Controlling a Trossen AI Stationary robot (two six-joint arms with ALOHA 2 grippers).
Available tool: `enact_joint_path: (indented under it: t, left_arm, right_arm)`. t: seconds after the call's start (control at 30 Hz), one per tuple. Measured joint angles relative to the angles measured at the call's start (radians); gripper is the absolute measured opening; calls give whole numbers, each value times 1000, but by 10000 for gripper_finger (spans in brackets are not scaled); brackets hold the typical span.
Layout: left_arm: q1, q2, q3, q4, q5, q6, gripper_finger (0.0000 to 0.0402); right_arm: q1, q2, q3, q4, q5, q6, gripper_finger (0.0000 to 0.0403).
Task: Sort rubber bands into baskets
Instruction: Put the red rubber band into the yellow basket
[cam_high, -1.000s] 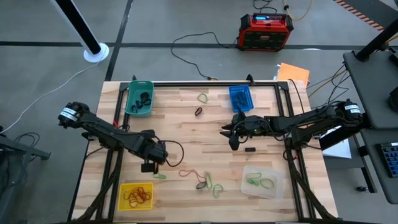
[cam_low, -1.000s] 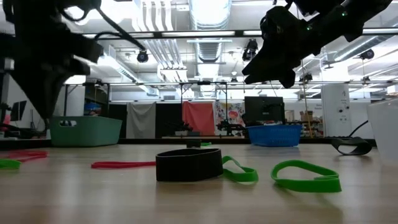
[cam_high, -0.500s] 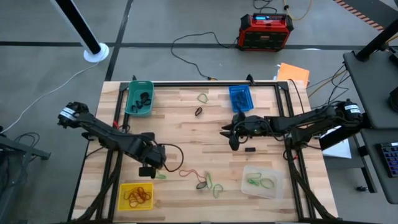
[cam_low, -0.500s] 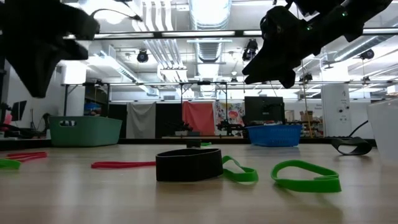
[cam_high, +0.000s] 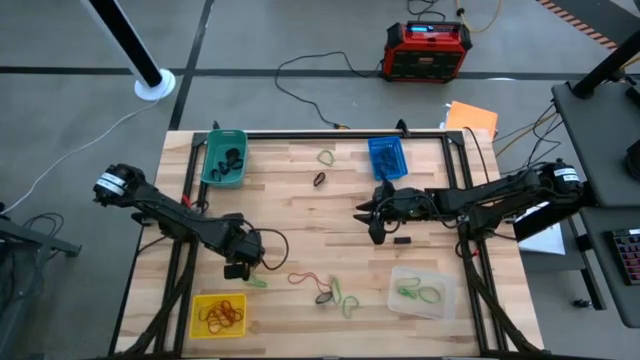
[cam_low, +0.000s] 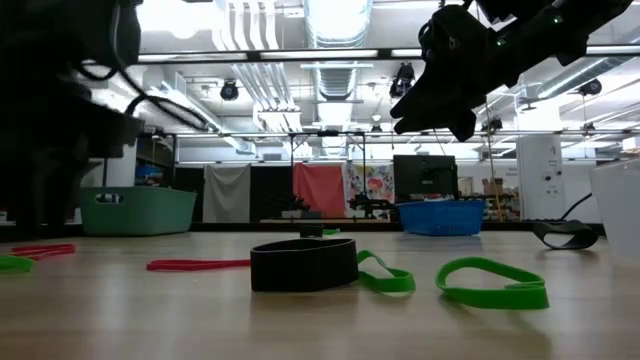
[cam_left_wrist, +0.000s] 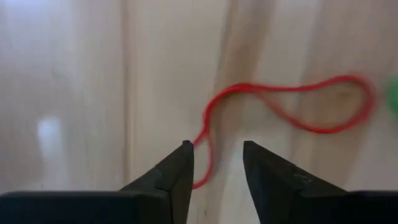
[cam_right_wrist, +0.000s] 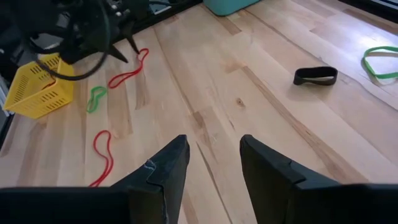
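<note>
A red rubber band (cam_left_wrist: 283, 106) lies flat on the wood. My left gripper (cam_left_wrist: 215, 149) is open just above it, one finger on each side of its near end; in the high view this gripper (cam_high: 240, 264) is above the table's near left. My right gripper (cam_high: 372, 224) hangs open over the middle of the table with nothing between its fingers (cam_right_wrist: 214, 152). The baskets stand near the corners: teal (cam_high: 224, 157), blue (cam_high: 388, 157), yellow (cam_high: 218, 313) and clear (cam_high: 420, 291). More rubber bands lie loose: red (cam_high: 305, 278), green (cam_high: 258, 283) and black (cam_high: 320, 180).
A green band (cam_high: 326, 157) lies at the far middle and a black one (cam_high: 402, 240) beside my right gripper. A tangle of black and green bands (cam_high: 335, 298) lies near the front. A red-and-black box (cam_high: 428, 50) and cables lie on the floor beyond the table.
My left gripper has come down toward the table at the near left. My right arm has kept still.
</note>
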Motion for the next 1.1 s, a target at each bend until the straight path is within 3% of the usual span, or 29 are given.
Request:
enact_joint_path:
  t: [0.3, 0.6, 0.83, 1.1]
  left_arm:
    - [2, -5, -104, 124, -8, -34, 109]
    - [3, -9, -135, 156, -12, -42, 8]
    - [7, -24, -65, 92, -63, -8, 0]
    - [-19, -78, 134, -105, -50, 23, 0]
  right_arm:
    - [0, 0, 0, 1, 21, -18, 146]
    - [0, 0, 0, 2, 25, -19, 144]
    - [0, 0, 0, 2, 25, -19, 148]
    - [2, 0, 0, 1, 25, -19, 147]
